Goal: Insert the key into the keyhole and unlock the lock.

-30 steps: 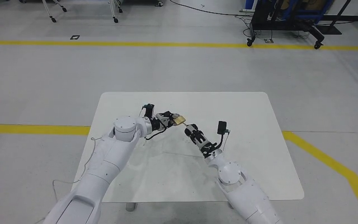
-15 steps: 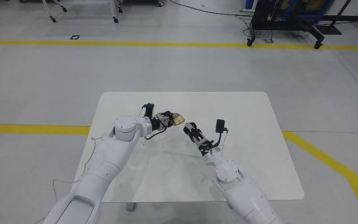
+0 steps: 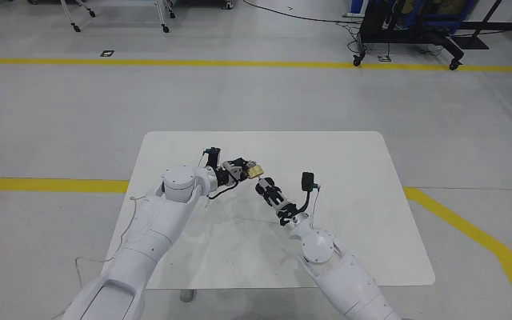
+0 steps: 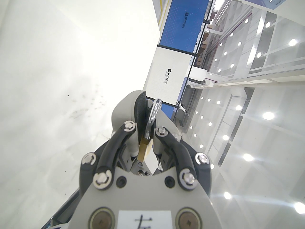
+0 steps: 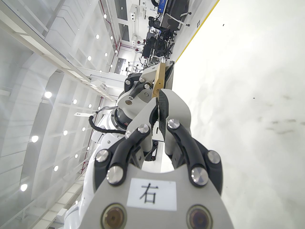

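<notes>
Small brass padlock with a silver shackle (image 4: 143,150) clamped in the left tool (image 4: 148,122) over the white counter (image 3: 352,160). Right tool (image 5: 159,97) clenched, seemingly on the key, tip at the keyhole end. Insertion in hand; next, fine alignment, straight push, then twist.

White arms (image 3: 152,232), black linkages (image 4: 111,147), silver screws (image 4: 128,125)

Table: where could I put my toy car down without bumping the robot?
The table's right side, between the right arm and the right edge, is bare. So is the far strip past both hands, and the far-left corner. It is crowded in the middle, where the left hand holds the lock and the right hand is right up at it.
</notes>
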Controlling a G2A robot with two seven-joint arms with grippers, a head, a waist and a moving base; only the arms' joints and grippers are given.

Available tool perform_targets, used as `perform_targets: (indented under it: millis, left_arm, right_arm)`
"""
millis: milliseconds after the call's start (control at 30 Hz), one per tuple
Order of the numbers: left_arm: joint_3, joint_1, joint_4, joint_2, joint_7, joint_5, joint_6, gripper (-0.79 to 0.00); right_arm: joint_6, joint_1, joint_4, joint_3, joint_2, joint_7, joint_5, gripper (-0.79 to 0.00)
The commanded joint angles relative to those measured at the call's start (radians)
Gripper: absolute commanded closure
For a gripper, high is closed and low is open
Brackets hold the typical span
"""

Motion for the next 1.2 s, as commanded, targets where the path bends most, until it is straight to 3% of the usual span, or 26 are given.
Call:
perform_targets:
  millis: [0,433,800,1167]
  left_arm:
    - [-0.001,0.0,0.0,0.0,0.0,0.0,0.0,0.0]
    - [-0.001,-0.002,0.001,0.002,-0.021,0.015,-0.007,0.0]
    - [0.012,0.001,-0.022,0.005,-0.038,0.06,-0.023,0.0]
    - [0.024,0.004,-0.043,0.007,-0.045,0.112,-0.054,0.0]
  right_arm:
    - [-0.001,0.0,0.0,0.0,-0.001,0.002,0.002,0.0]
    - [-0.001,0.009,0.007,0.031,-0.004,0.046,0.044,0.0]
    - [0.036,-0.007,-0.016,0.099,0.016,0.199,0.052,0.0]
    - [0.071,-0.018,-0.035,0.118,0.022,0.228,0.041,0.0]
